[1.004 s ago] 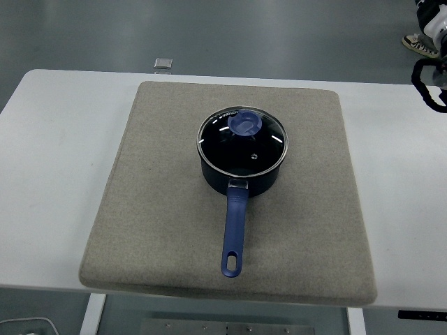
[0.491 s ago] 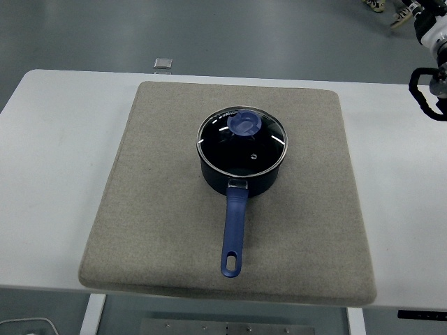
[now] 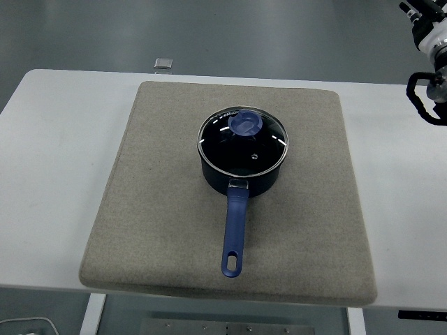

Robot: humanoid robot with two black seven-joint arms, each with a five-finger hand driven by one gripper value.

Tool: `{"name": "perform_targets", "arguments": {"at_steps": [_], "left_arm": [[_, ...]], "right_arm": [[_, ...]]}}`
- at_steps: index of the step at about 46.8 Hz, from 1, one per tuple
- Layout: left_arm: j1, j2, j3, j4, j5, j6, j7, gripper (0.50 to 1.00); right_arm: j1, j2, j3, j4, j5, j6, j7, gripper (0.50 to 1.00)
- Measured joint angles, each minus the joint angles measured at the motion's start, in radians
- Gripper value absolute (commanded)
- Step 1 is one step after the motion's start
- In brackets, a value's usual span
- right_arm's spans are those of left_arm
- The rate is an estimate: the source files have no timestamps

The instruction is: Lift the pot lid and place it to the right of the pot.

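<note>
- Head view frame: the white table [image 3: 49, 174] is seen from above, its near edge running along the bottom of the picture.
- Most of the table's middle is covered by a square beige mat [image 3: 154, 209], whose near edge lies close to the table's near edge.
- Nearest on the mat is the blue handle [image 3: 235, 234] of the pot, pointed toward the near edge, with a hanging hole at its end.
- The dark blue pot [image 3: 241, 180] is set upright just beyond the handle, roughly at the mat's centre.
- The glass pot lid [image 3: 243, 144] is seated on the pot's rim, and a round blue knob [image 3: 244, 123] is seen on its far half.
- The stretch of mat to the right of the pot is bare.
- At the right edge, over the table's far right corner, part of the right hand [image 3: 427, 87] is seen as a black curved piece with white parts above it; nothing is seen to be held, and whether its fingers are spread or curled cannot be told.
- Beyond the table's far edge, a small grey square object [image 3: 163, 63] is seen on the floor.
</note>
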State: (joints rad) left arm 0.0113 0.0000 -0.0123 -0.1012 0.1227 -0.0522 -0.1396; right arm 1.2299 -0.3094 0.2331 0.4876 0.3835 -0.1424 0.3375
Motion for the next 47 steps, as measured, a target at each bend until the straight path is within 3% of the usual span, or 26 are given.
{"name": "perform_targets", "arguments": {"at_steps": [36, 47], "left_arm": [[0.000, 0.000, -0.001, 0.000, 0.000, 0.000, 0.000, 1.000], [0.000, 0.000, 0.000, 0.000, 0.000, 0.000, 0.000, 1.000]], "right_arm": [[0.005, -0.004, 0.000, 0.000, -0.001, -0.017, 0.001, 0.899], [0.110, -0.030, -0.013, -0.013, -0.081, -0.010, 0.000, 0.899]]}}
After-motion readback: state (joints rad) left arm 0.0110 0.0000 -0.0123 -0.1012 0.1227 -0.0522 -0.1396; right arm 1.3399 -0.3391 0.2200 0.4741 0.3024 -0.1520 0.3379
